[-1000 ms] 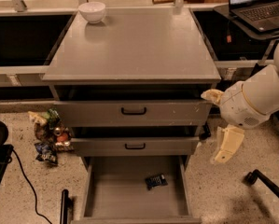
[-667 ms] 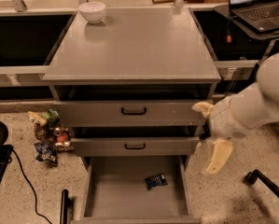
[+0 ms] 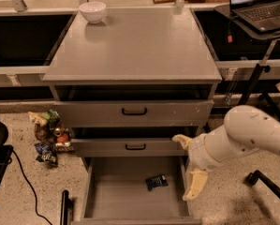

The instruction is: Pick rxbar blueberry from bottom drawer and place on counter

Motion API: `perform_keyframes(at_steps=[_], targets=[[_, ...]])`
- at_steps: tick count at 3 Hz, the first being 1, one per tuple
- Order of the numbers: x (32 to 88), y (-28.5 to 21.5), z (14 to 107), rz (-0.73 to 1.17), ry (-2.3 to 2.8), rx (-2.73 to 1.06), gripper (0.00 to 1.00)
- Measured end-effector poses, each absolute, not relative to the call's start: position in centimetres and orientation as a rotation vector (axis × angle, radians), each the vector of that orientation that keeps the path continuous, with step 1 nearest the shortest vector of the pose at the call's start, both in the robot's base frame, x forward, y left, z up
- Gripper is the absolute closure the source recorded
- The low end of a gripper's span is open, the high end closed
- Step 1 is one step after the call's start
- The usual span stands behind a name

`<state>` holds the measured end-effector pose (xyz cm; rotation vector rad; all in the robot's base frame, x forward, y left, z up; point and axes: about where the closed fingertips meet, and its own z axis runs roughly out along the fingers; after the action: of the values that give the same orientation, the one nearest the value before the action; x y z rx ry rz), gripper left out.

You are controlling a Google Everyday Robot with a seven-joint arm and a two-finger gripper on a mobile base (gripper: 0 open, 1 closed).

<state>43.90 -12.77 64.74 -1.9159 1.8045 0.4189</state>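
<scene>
counter [image 3: 130,46] above | bottom drawer [image 3: 116,191] open, rxbar blueberry [image 3: 157,181] inside | tool [image 3: 188,163] spread wide, empty, by drawer's right wall

Speckled floor [image 3: 233,205]; black laptop desk [image 3: 238,22] at right; snack packets [image 3: 48,135] heaped left; black cable [image 3: 27,186] nearby.

One counter [image 3: 135,46] bearing one bowl [image 3: 92,11]; three drawers, the bottom drawer [image 3: 125,196] holding one bar [image 3: 157,181]; one laptop [image 3: 261,6]; one gripper [image 3: 188,163], fingers spread, at that drawer's right.
</scene>
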Motion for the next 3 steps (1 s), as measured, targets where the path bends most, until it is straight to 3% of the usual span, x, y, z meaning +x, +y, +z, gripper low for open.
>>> perform_keyframes(at_steps=[1, 3], targets=[[44.1, -11.2, 57.7, 0.523, 1.795, -1.899, 0.0], [44.6, -11.8, 56.5, 0.535, 1.815, -1.87, 0.0]])
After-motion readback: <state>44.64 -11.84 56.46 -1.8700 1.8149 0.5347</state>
